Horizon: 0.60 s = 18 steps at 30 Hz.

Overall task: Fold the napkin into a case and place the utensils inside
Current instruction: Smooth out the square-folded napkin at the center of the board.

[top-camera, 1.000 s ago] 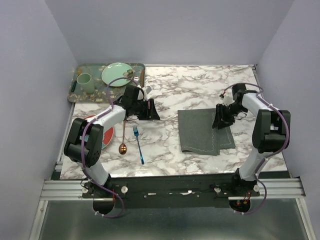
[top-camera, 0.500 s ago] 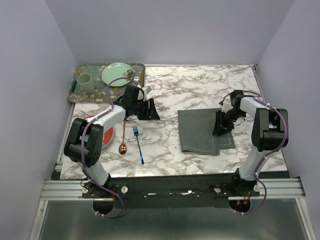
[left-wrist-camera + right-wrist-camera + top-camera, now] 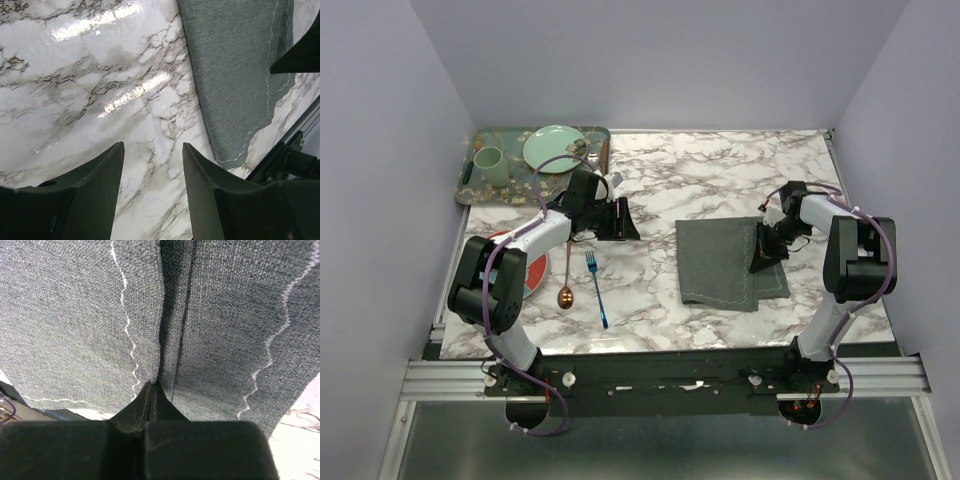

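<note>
Bare tabletop separates napkin from fork and spoon; left claw hangs nearby.

You've got a glossy table, smooth and marble-patterned, throwing back bright streaks of light. At three o'clock the napkin is matt woven cloth, coarse in the grain, with a paler wavy line of stitching. Your left gripper shows dull black fingers, plastic by the look. At nine o'clock the spoon gleams like polished copper metal. The blue fork beside it looks flat, its material hard to tell. The plate at eleven o'clock looks smooth.
</note>
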Tool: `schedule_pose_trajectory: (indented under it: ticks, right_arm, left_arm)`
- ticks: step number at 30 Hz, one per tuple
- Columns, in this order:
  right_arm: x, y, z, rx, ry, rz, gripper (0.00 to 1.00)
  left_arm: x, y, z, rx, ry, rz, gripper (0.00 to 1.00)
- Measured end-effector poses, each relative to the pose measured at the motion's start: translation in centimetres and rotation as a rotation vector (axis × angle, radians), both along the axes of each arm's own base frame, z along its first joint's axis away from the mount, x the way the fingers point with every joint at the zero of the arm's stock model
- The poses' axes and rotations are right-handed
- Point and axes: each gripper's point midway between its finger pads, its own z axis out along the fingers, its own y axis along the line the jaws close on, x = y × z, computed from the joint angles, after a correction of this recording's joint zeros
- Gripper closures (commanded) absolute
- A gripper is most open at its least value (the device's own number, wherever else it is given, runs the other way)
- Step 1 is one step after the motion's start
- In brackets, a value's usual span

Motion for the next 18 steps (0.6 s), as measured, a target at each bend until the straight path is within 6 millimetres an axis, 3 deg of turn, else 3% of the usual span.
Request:
schedule_pose_trajectory:
  ticks: [10,14,18]
  right_arm:
    - [0.7,-1.4,0.8,-0.058,-0.038,0.007,0.99]
    - [0.6,-1.7,0.8,-0.062,-0.035,0.012,0.7]
    - [0.5,-1.8,0.5,-0.065,-0.028,0.018,0.6]
  left_arm:
    - [0.0,0.0,0.0,0.0,0.0,0.0,0.42]
    - [0.0,0.0,0.0,0.0,0.001,-0.001,0.41]
    - [0.0,0.0,0.0,0.0,0.001,-0.001,0.41]
